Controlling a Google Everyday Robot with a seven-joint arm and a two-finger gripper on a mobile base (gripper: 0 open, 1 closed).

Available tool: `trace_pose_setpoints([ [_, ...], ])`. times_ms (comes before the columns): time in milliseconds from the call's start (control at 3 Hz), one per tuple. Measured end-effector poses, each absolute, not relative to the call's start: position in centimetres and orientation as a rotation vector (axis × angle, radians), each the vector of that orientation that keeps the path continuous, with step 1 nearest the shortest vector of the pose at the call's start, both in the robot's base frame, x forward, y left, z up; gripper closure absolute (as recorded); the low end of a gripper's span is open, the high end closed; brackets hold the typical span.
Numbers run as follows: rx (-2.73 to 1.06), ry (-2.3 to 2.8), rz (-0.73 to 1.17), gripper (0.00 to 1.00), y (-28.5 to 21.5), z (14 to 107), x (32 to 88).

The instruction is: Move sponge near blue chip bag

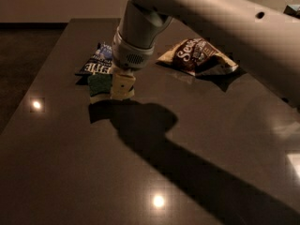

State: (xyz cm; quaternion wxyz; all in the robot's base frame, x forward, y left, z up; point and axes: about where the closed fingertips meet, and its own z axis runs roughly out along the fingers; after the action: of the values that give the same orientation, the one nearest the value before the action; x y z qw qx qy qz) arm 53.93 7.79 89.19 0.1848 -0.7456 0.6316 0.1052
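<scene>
The sponge [99,85], dark green on top with a pale lower layer, hangs just above the dark table, its shadow under it. My gripper [118,89] comes down from the big pale arm and is shut on the sponge's right side. The blue chip bag [97,62], dark blue with white lettering, lies flat right behind the sponge, almost touching it in this view. The arm's wrist hides the bag's right end.
A larger brown-and-tan bag [197,55] lies at the back right of the table [70,172]. The table's left edge runs along a dark floor. The arm's wide shadow falls across the middle of the table.
</scene>
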Motion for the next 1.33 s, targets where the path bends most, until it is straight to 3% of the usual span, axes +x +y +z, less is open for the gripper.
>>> trace_pose_setpoints([
  [333, -2.087, 1.803, 0.289, 0.84, 8.1, 88.9, 56.1],
  [1333, -2.074, 1.785, 0.255, 0.15, 8.5, 87.9, 58.7],
])
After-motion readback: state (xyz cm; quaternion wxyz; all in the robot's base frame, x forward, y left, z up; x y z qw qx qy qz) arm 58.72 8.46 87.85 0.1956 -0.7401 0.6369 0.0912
